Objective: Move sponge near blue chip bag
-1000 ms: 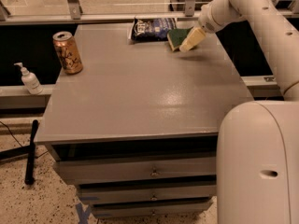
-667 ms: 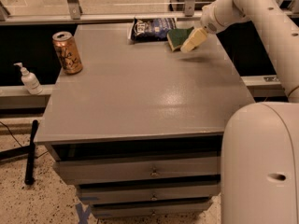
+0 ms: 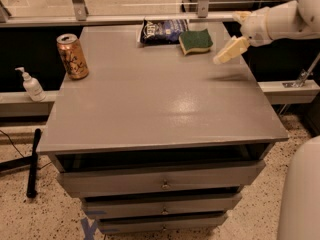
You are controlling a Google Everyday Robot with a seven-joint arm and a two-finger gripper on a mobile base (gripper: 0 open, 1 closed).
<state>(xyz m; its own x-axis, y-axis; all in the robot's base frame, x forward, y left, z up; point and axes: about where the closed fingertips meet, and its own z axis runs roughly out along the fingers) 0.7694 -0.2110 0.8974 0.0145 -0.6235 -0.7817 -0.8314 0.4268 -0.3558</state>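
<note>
The gripper (image 3: 231, 49) is seen at the far right corner of the grey cabinet top (image 3: 160, 109), hanging just above the surface and tilted down toward the left of the view. It is spread wide open, though its pale parts are blurred against the dark gap behind. It is carried by a white arm (image 3: 280, 21) that is cut off by the right edge of the view.

The sponge (image 3: 195, 41) is found just left of the gripper, apart from it, lying flat on the top with its green side up and a strip of yellow foam shown along the near edge. Further left of the gripper, just beyond the sponge, the blue chip bag (image 3: 162, 31) is laid flat against the back edge. The sponge's left end is met by the bag's right end, though contact or overlap cannot be settled. The white lettering on the bag cannot be read in full.

Well to the left of the gripper, across the top, a gold-orange can (image 3: 72, 56) is stood upright. Beyond it, off the cabinet, a white pump bottle (image 3: 32, 85) is set on a low ledge. Below the gripper, the cabinet's drawers (image 3: 162, 184) are partly shadowed, and a white rounded body (image 3: 302, 194) is cropped at the lower right corner.
</note>
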